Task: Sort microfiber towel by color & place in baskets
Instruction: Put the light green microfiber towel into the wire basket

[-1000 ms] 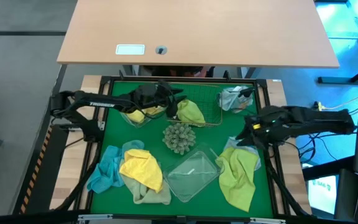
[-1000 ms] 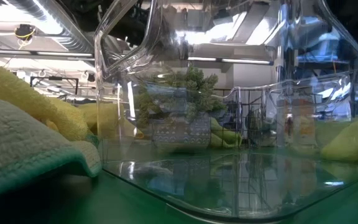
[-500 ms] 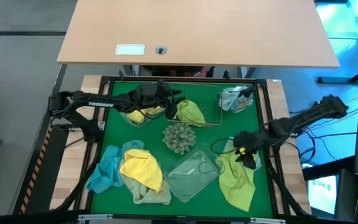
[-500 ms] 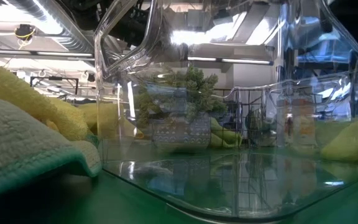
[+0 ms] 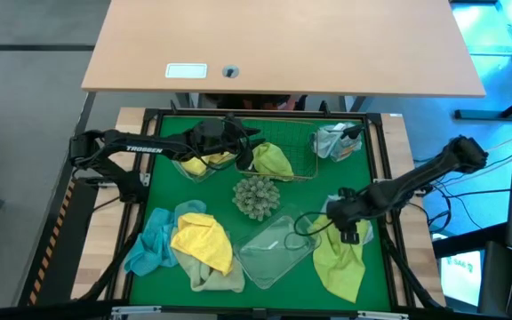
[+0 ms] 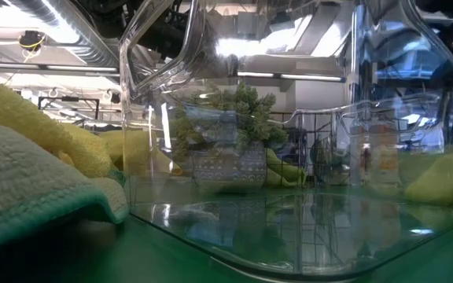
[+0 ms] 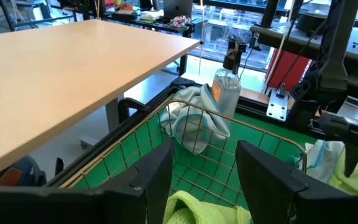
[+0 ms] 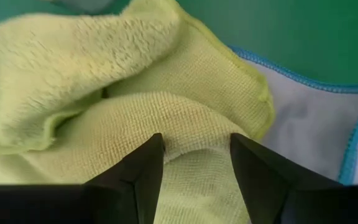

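A lime green towel (image 5: 338, 260) lies crumpled at the table's near right, partly over a pale towel with a blue edge (image 8: 316, 124). My right gripper (image 5: 348, 222) points down over it, open, its fingers either side of a raised fold (image 8: 194, 134). My left gripper (image 5: 252, 144) hangs open at the far left, over a clear tub (image 5: 194, 165) holding a yellow towel and a wire basket (image 5: 302, 165) holding a lime towel (image 5: 272, 160). A second clear tub (image 5: 274, 249) stands near the middle. Light blue (image 5: 149, 242), yellow (image 5: 203, 240) and sage (image 5: 219, 277) towels lie heaped at the near left. My right gripper comes at the lime towel from above, with a raised fold (image 8: 194, 134) between its open fingers (image 8: 143, 171). Whether the tips touch the cloth, I cannot tell. The towel lies slack on the table.
A spiky grey-green ball (image 5: 256, 196) sits mid-table between the basket and the near tub. A bottle with an orange label (image 7: 225, 87) and a pale cloth (image 7: 191, 124) are at the far right corner. A wooden desk (image 5: 283, 44) stands beyond the far edge.
My right gripper has come down at the table's right onto the lime towel, tipping over until it points down. Its fingers have stayed open.
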Robot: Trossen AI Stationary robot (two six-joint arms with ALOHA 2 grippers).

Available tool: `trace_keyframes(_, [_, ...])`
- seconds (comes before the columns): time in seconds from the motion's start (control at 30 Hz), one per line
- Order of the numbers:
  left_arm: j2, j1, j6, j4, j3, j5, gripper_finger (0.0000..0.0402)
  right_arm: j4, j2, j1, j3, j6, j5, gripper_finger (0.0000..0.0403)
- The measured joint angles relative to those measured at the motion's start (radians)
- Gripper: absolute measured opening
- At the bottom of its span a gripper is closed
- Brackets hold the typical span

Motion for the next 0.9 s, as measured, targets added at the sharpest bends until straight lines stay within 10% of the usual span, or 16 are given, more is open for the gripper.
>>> trace_keyframes(0.3, [0.0,0.0,0.0,0.0,0.0,0.0,0.0169,0.0,0.065,0.0,0.0,-0.025,-0.011,0.017])
trace_keyframes(0.63, [0.0,0.0,0.0,0.0,0.0,0.0,0.0169,0.0,0.061,0.0,0.0,-0.026,-0.02,0.0014])
trace_keyframes(0.9, [0.0,-0.003,-0.004,0.0,0.0,0.0,0.0169,-0.126,0.018,0.0,0.094,-0.026,-0.042,0.0015])
